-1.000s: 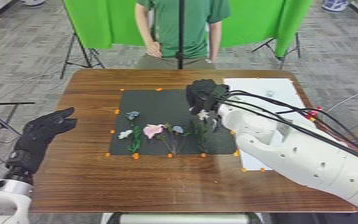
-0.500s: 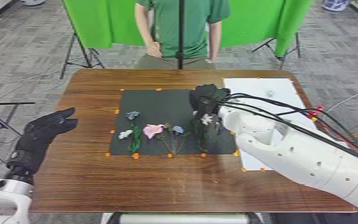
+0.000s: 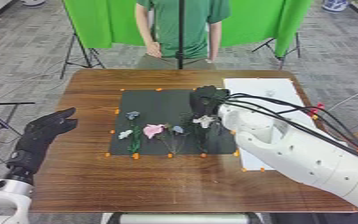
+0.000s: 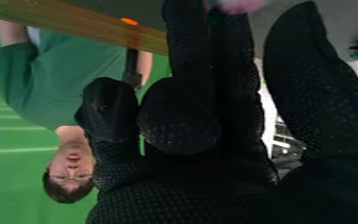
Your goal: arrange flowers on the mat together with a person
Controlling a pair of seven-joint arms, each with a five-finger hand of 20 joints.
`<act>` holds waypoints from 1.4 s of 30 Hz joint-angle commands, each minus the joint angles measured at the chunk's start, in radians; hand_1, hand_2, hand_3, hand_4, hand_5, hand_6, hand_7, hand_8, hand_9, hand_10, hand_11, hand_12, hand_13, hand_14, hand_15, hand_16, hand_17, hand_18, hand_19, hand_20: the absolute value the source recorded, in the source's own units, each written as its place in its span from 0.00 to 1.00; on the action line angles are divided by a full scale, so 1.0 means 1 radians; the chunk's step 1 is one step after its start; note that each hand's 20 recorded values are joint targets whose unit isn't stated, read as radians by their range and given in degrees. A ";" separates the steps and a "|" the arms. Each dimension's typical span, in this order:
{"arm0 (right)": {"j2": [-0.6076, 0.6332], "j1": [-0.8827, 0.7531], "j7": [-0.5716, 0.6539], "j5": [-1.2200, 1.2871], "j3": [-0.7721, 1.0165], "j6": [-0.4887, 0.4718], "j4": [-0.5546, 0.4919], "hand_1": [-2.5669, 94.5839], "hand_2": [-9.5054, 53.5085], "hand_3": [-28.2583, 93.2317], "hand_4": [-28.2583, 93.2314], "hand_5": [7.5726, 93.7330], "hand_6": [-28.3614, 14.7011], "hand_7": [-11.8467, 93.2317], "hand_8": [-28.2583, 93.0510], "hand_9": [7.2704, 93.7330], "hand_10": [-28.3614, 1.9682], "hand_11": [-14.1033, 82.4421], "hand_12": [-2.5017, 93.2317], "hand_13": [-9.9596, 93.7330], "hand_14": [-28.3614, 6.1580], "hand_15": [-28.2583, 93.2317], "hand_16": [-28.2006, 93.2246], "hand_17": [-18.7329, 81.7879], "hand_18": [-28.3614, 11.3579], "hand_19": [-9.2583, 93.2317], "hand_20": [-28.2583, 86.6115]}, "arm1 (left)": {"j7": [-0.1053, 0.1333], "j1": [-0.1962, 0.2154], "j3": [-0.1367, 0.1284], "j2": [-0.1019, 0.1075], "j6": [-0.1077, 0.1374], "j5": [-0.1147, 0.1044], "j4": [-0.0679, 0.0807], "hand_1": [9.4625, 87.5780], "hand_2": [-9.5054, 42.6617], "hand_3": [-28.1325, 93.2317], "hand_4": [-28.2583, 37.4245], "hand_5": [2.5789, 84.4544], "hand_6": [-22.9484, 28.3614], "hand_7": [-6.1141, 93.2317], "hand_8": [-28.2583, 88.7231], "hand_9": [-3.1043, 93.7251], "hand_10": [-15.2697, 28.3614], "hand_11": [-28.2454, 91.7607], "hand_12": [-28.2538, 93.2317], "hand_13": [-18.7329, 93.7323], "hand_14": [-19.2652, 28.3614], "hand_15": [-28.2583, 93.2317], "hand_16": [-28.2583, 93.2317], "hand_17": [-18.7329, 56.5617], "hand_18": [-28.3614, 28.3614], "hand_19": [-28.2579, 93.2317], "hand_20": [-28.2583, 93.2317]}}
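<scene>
My right hand is over the right part of the black mat. A white flower with green leaves shows just below it, partly overlapped by the arm. In the right wrist view, the thumb of my right hand stands apart from its fingers, some straight and some bent, with no stem visible between. On the mat lie a blue flower, a small white flower, a pink flower and a pale blue flower. Over the table's left edge rests my left hand, fingers relaxed.
A white sheet lies on the table to the right of the mat, partly under my right arm. Orange marks line the mat's edges. Red items stand at the table's right edge.
My right hand has shifted slightly right and toward the near side. The white flower beside it has moved a little nearer and shows more fully. My left hand is unchanged.
</scene>
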 commanded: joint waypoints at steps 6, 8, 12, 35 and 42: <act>0.021 -0.033 -0.004 0.003 0.120 0.011 -0.061 0.45 0.00 0.81 0.01 0.69 0.72 0.31 0.15 0.74 0.49 0.36 0.28 0.89 0.76 0.88 0.44 0.67 0.17 1.00 0.67 | -0.004 0.013 -0.001 -0.007 -0.006 0.000 0.002 0.21 0.17 0.80 0.06 0.51 0.53 0.16 0.19 0.51 0.66 0.37 0.33 0.50 0.76 0.32 0.25 0.35 0.70 0.26 0.38; 0.024 -0.059 0.000 0.020 0.188 0.023 -0.086 0.45 0.00 0.81 0.01 0.68 0.72 0.31 0.15 0.73 0.49 0.36 0.28 0.89 0.75 0.88 0.44 0.67 0.17 1.00 0.67 | -0.006 0.012 -0.002 -0.007 -0.007 0.000 0.002 0.21 0.17 0.80 0.06 0.51 0.53 0.16 0.19 0.51 0.66 0.37 0.33 0.50 0.76 0.32 0.25 0.35 0.70 0.26 0.38; 0.033 -0.207 -0.006 0.103 0.440 0.099 -0.172 0.44 0.00 0.81 0.01 0.68 0.72 0.31 0.15 0.73 0.49 0.36 0.28 0.88 0.75 0.88 0.44 0.67 0.16 1.00 0.67 | -0.006 0.005 0.004 -0.005 -0.008 0.000 0.004 0.21 0.17 0.80 0.06 0.51 0.53 0.16 0.19 0.51 0.66 0.37 0.33 0.50 0.76 0.32 0.25 0.35 0.70 0.26 0.38; -0.338 -1.256 -0.567 1.375 1.258 0.028 -0.343 0.06 0.14 0.75 0.07 0.26 0.58 0.14 0.18 0.24 0.43 0.14 0.15 0.23 0.45 0.19 0.36 0.20 0.41 0.12 0.42 | -0.009 0.005 0.011 -0.021 -0.019 0.000 0.007 0.22 0.17 0.80 0.06 0.51 0.53 0.16 0.19 0.51 0.66 0.37 0.33 0.50 0.75 0.32 0.25 0.35 0.70 0.25 0.38; -0.446 -1.397 -0.575 1.250 1.282 0.062 -0.398 0.00 0.19 0.65 0.03 0.11 0.48 0.08 0.19 0.09 0.48 0.08 0.10 0.15 0.59 0.01 0.48 0.11 0.55 0.06 0.38 | -0.008 0.013 0.012 -0.029 -0.020 0.002 0.005 0.22 0.17 0.80 0.06 0.51 0.53 0.16 0.19 0.51 0.66 0.37 0.33 0.50 0.75 0.32 0.24 0.35 0.69 0.25 0.37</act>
